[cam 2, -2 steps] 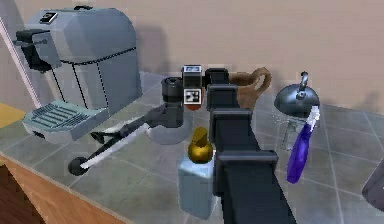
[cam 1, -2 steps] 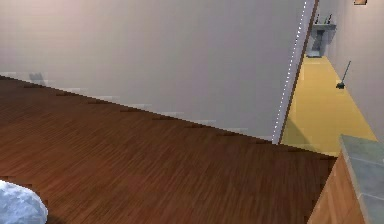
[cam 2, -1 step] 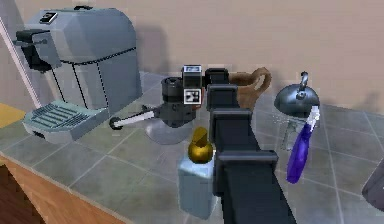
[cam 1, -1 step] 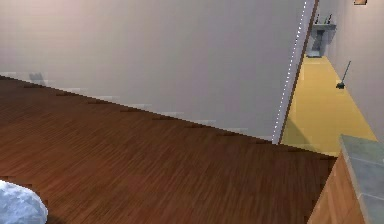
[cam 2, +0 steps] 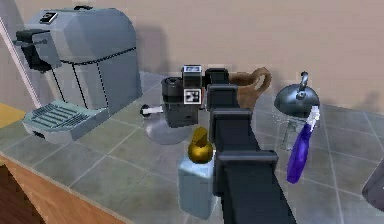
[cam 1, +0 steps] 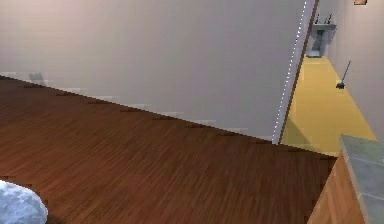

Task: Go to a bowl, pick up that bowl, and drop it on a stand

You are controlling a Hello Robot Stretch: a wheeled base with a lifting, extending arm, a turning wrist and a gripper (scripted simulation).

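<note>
Though faced with open wood floor ahead, risks plenty on the reaching side. Stretched out over a grey tiled counter crowded with things. Hemmed at the arm side view's left by a big grey coffee machine: easy to clip on any drive forward with the arm out. Flanked closely as well: dark kettle and blue spray bottle just right of the bar, soap dispenser with a gold pump just left of it, perhaps touching. Likely to tip or skid along the tiles under any sideways sweep or base turn made before lifting and retracting. Safer to raise straight up first, then pull in.

Cannot tell the state of the gripper, nor whether holding anything. Lying at or behind its far end, on the counter: a pale round shallow shape, probably the bowl, though too indistinct to be sure of. If merely grazed at the rim rather than properly taken, apt to slide toward the coffee machine or fall back onto the tiles on lifting. Worth minding too: a brown curved thing beyond the white markers, unidentified, in the path of any further extension.
</note>
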